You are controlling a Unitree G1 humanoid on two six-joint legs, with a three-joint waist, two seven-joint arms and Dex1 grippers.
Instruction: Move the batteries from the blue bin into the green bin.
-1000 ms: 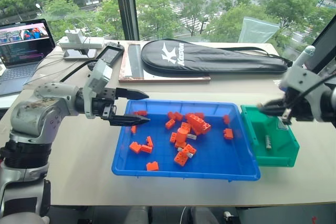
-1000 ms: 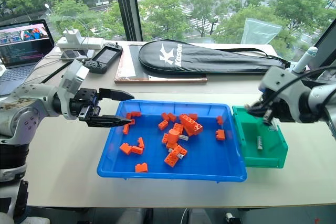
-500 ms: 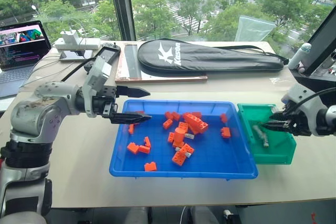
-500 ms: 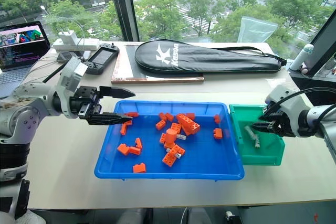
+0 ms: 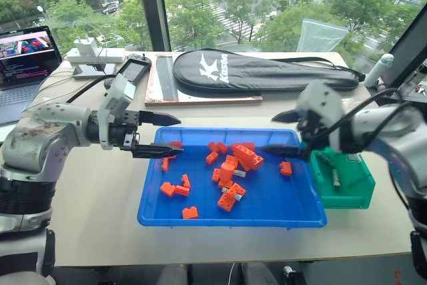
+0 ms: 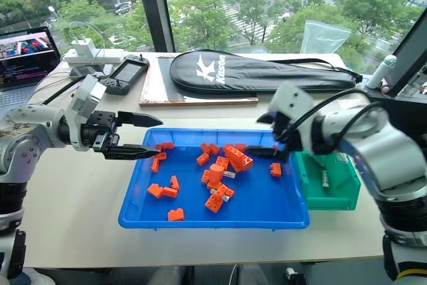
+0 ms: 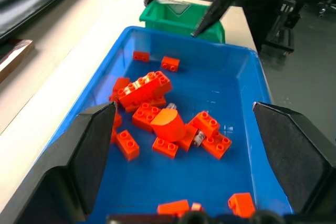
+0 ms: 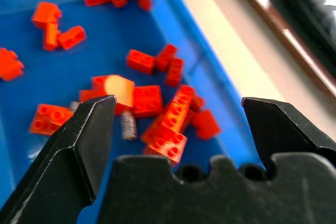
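Black fingers of the left hand (image 5: pixel 155 136) stand spread and empty over the far-left rim of the blue bin (image 5: pixel 200 215); one of the batteries (image 8: pixel 127 125) lies among orange bricks (image 5: pixel 230 171) mid-tray, likely stiff, smooth, apt to roll, best pinched across its middle. Right hand (image 5: pixel 283 133) hangs spread and empty above the tray's right end, pointing left; two batteries (image 5: pixel 331 170) lie in the green bin (image 5: pixel 347 195) on the tabletop (image 5: pixel 100 191).
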